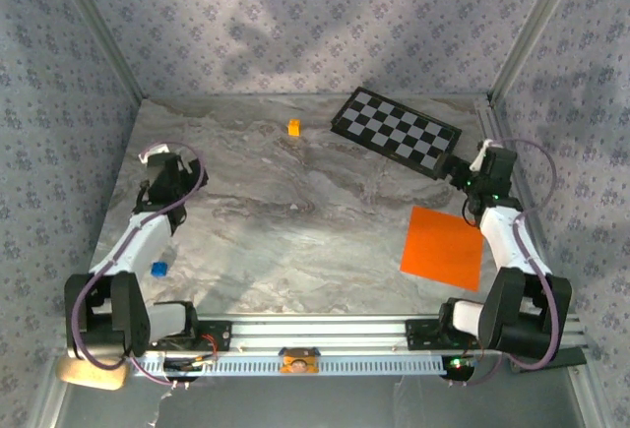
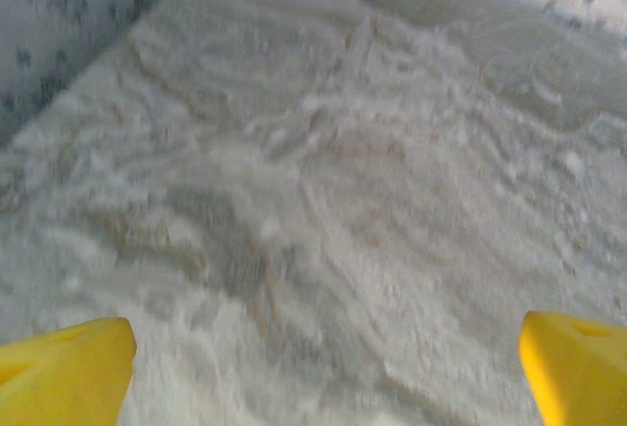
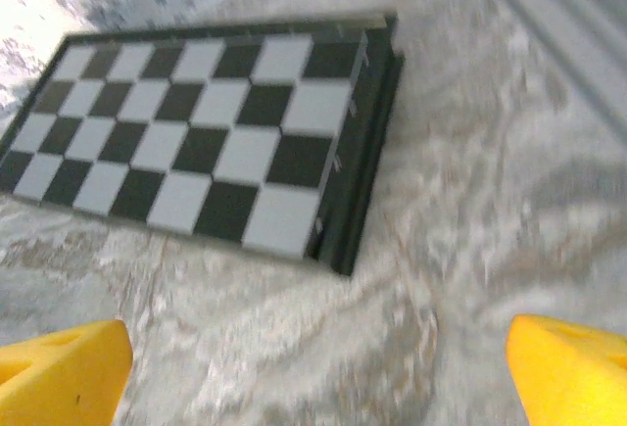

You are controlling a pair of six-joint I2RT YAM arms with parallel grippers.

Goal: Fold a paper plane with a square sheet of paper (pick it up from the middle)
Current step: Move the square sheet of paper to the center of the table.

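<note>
Marbled bench (image 1: 295,212), folding not begun: the square sheet of paper (image 1: 442,248) lies flat beside the right arm (image 1: 504,236), both arms' jaws wide and empty. Next, by judgement, 1 arm must reach its middle.

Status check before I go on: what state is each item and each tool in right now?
square sheet of paper: flat, unfolded, on the table, not held.
checkered board: lying flat, checkered face up.
small orange-yellow cube: sitting on the table, untouched.
left tool: open, empty.
right tool: open, empty, facing the checkered board.
</note>
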